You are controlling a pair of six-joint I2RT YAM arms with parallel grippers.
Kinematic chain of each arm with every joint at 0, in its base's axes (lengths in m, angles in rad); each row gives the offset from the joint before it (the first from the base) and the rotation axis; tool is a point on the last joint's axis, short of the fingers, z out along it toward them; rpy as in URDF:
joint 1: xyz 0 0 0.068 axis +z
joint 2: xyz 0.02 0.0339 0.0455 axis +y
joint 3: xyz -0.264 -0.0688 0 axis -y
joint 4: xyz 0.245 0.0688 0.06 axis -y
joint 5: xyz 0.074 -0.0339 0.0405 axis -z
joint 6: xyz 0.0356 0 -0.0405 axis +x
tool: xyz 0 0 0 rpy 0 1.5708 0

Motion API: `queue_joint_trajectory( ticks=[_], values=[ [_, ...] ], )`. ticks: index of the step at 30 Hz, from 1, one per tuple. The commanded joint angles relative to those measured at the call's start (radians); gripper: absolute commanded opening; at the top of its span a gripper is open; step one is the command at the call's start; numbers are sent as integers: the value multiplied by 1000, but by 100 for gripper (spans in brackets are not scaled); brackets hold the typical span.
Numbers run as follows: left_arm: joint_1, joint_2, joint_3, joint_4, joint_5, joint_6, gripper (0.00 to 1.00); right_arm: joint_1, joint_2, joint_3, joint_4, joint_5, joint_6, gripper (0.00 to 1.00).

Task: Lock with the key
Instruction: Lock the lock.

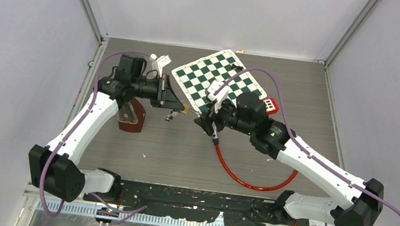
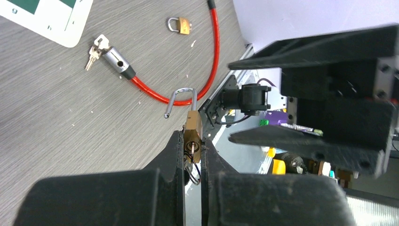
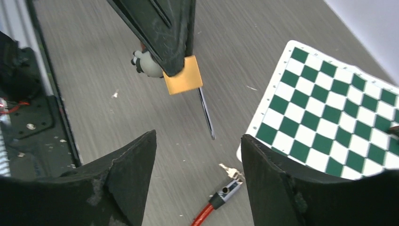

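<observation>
My left gripper [image 2: 192, 142] is shut on a brass padlock [image 2: 192, 127] and holds it above the table. Its silver shackle [image 2: 186, 96] stands swung open. A key [image 2: 194, 147] sits in the keyhole, and a thin wire ring hangs from it between the fingers. In the right wrist view the padlock [image 3: 183, 75] sticks out of the left fingers [image 3: 160, 28], with its shackle [image 3: 206, 113] pointing toward my right gripper [image 3: 197, 141]. The right gripper is open, empty, and a short way from the lock. From above, the two grippers [image 1: 178, 107] [image 1: 206, 120] face each other at mid-table.
A red cable lock [image 2: 214, 52] curls on the table, with keys [image 2: 95, 51] at its metal head [image 2: 115, 59]. A second small brass padlock [image 2: 179, 25] lies near it. A green-and-white chessboard [image 1: 219, 80] lies behind the grippers. A brown object [image 1: 130, 115] sits by the left arm.
</observation>
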Motion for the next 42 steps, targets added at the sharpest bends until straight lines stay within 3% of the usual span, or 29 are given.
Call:
queue_joint_trajectory(
  ticks=[1,7,12,16,21,30,32,33,35,38,42],
  values=[
    [11,-83,92,-11,67,14,0,-91,-3,44,81,-189,151,71],
    [11,-138,110,41,125,45,0,-236,22,70,155,-475,303,73],
    [11,-163,99,165,122,-60,0,-246,45,107,232,-595,374,74],
    [10,-161,95,245,112,-187,0,-245,26,94,314,-604,394,75],
    [10,-180,102,271,112,-209,0,-245,46,141,334,-631,408,73],
    [11,-210,99,351,112,-250,0,-243,81,188,329,-645,457,43],
    [10,-222,84,403,115,-274,0,-242,77,188,322,-649,449,51],
    [11,-226,78,418,116,-284,0,-242,72,184,321,-650,446,61],
    [11,-230,74,431,120,-294,0,-242,62,174,323,-641,432,68],
    [10,-235,71,437,122,-298,0,-243,56,178,315,-632,419,65],
    [11,-245,53,482,124,-320,0,-244,64,199,316,-646,433,51]
  ],
)
